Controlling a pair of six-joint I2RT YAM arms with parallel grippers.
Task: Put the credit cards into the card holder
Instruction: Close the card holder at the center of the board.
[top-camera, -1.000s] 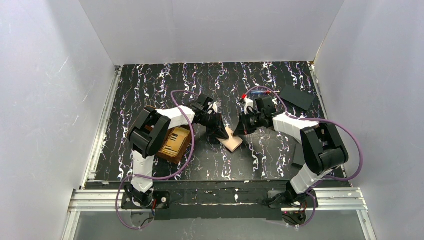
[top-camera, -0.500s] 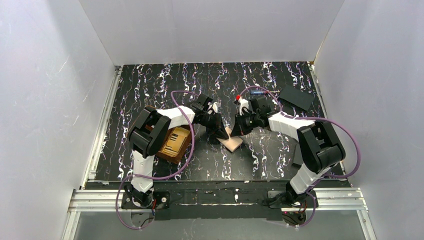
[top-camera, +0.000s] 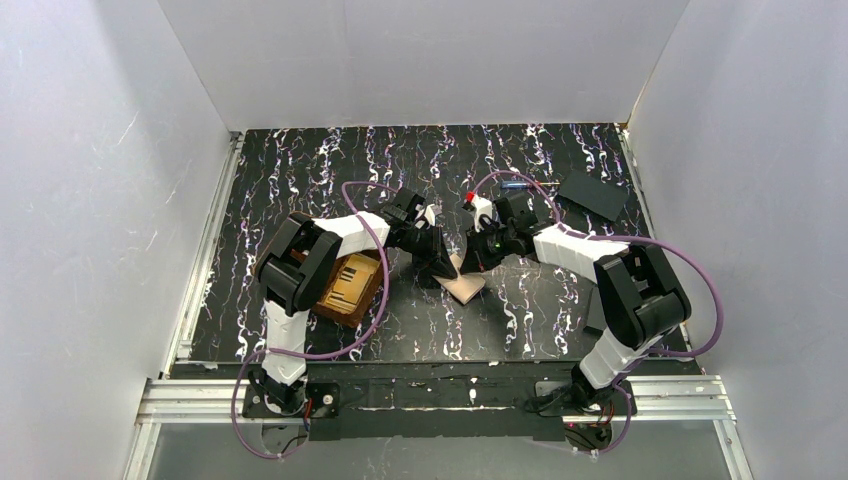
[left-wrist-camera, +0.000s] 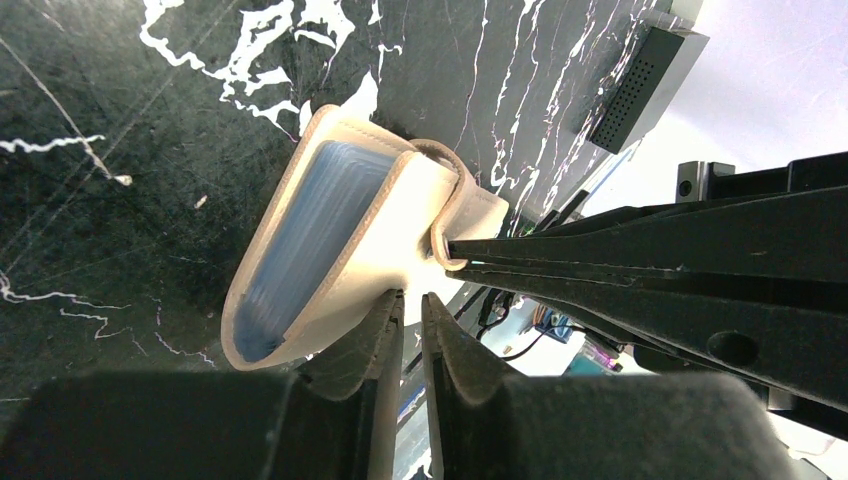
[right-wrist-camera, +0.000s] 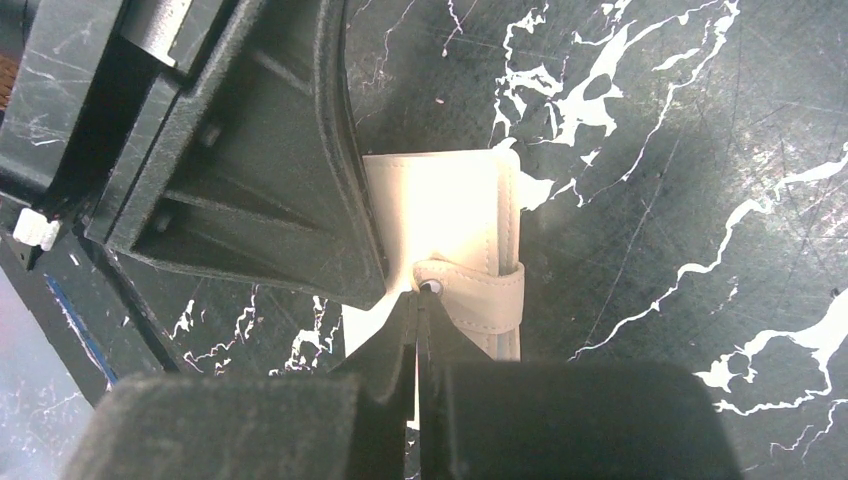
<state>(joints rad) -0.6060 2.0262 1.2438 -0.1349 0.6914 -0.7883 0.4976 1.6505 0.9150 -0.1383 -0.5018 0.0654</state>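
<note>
Cream leather card holder (left-wrist-camera: 400, 215) stands half open, its bluish inside too blurred to pick out cards. Left gripper (left-wrist-camera: 410, 305) pinches its cover, jaws almost together. Right gripper (right-wrist-camera: 418, 298) is clamped tight on the holder's snap tab (right-wrist-camera: 485, 288).

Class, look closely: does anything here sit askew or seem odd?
Yes. The card holder gapes half open rather than lying flat, the left gripper pinching its cover and the right gripper nipping its snap tab.

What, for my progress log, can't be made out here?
Card count: left wrist view, holder shows only indistinct bluish layers.
Part of the holder: right wrist view, left jaws cover it.
Tray contents: top view, too small, left arm overlaps.
</note>
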